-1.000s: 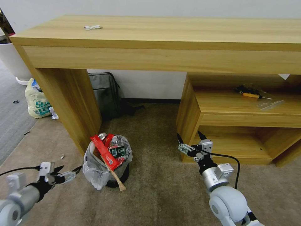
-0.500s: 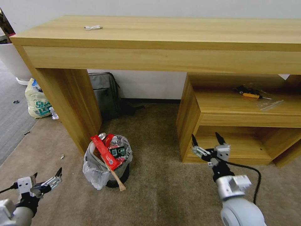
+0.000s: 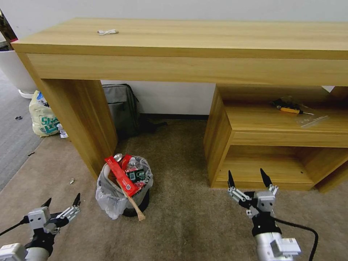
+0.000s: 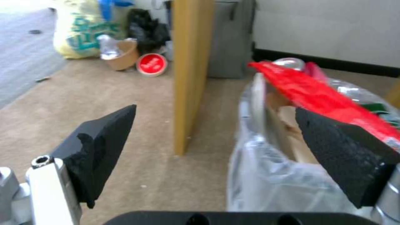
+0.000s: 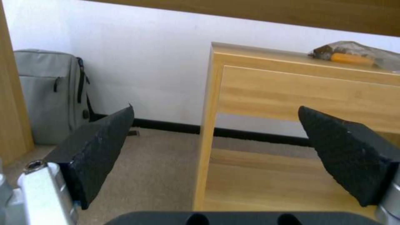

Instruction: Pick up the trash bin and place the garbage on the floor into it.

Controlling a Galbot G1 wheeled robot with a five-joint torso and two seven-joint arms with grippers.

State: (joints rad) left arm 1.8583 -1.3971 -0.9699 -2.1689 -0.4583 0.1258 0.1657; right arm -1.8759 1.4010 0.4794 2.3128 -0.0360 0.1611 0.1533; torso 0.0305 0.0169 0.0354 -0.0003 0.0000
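The trash bin [image 3: 112, 197], small, black and lined with a translucent bag, stands on the beige floor [image 3: 188, 224] by the desk leg. It is stuffed with garbage: a red wrapper [image 3: 121, 177], a can and a wooden stick [image 3: 135, 208] poking out. My left gripper [image 3: 62, 200] hovers open to the bin's left, apart from it. The left wrist view has the bagged bin [image 4: 267, 181] and red wrapper [image 4: 325, 97] just beyond one pad, and a red cup [image 4: 152, 64] and a brown cup [image 4: 123, 57] lying on the carpet. My right gripper [image 3: 247, 177] is open before the shelf unit.
A wooden desk [image 3: 188, 40] spans the view, its leg [image 3: 85, 123] right behind the bin. A grey backpack [image 3: 123, 107] leans on the wall. A yellowish shopping bag [image 3: 42, 116] sits far left. The shelf unit [image 3: 275, 141] holds a screwdriver [image 3: 290, 110].
The right arm has drawn back toward me. The left gripper stayed by the bin's side and rose a little. The right gripper moved back and slightly up, away from the shelf corner. The bin has not moved.
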